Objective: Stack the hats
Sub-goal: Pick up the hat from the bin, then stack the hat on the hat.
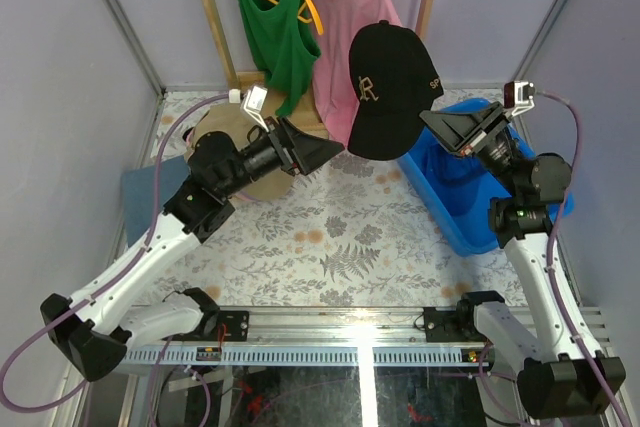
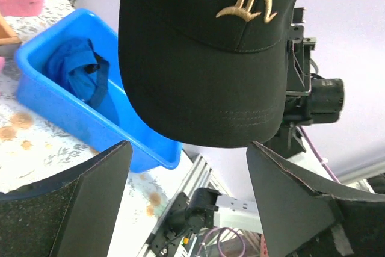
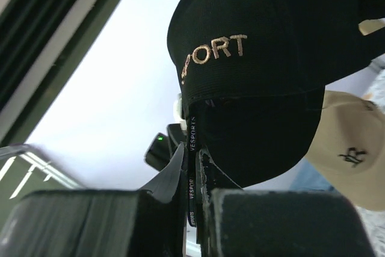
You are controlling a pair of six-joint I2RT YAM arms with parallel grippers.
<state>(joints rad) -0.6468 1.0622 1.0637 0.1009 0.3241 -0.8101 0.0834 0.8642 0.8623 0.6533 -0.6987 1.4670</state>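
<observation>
Looking from above, the floral-patterned table (image 1: 340,237) lies just beyond the arm bases, and over its middle the black cap (image 1: 385,87) hangs in the air, brim downward. The right gripper (image 1: 427,117) is clamped on the cap's back strap (image 3: 192,167). Only the right wrist view shows this pinch, with the thin strap squeezed between both fingers. The left gripper (image 1: 335,150) is spread wide by the brim's left edge. Its wrist view shows the brim between and above the two fingers (image 2: 90,209), apart from both. That view also shows a bright blue cap (image 2: 75,73) crumpled inside the blue bin (image 1: 470,217) on the right of the table. The tan cap (image 3: 349,148) is plain in the right wrist view, but from above it is mostly hidden under the left arm. At the far edge hang a green tank top (image 1: 275,27) and a pink T-shirt (image 1: 335,7). The black cap has a gold emblem in front, gold lettering on its side and a stitched, curved brim.
</observation>
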